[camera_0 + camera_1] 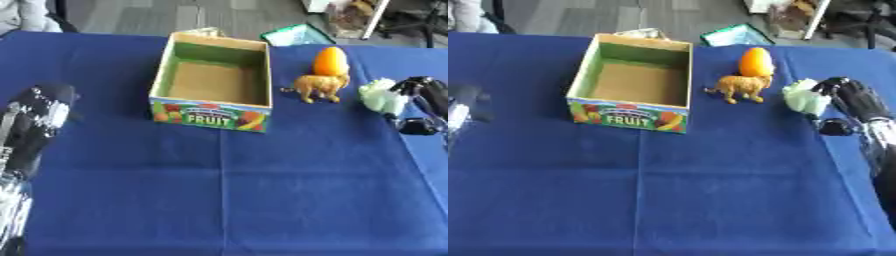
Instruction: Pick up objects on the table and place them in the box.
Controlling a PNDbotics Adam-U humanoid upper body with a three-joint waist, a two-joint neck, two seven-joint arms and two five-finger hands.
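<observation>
Glossy black right hand (852,102) at right edge of frame: slim dark fingers, rounded black thumb tip, silver-grey metal section at wrist below. Bulky black left hand (39,112) at left edge: shiny casing, white-silver highlights, blurred pale metallic parts lower down.

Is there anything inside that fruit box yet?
Empty. The fruit box shows only its bare brown floor; the toy lion, orange egg and pale green thing sit outside on the cloth.

Head stereo pair, looking down, table (262,200) shared.
</observation>
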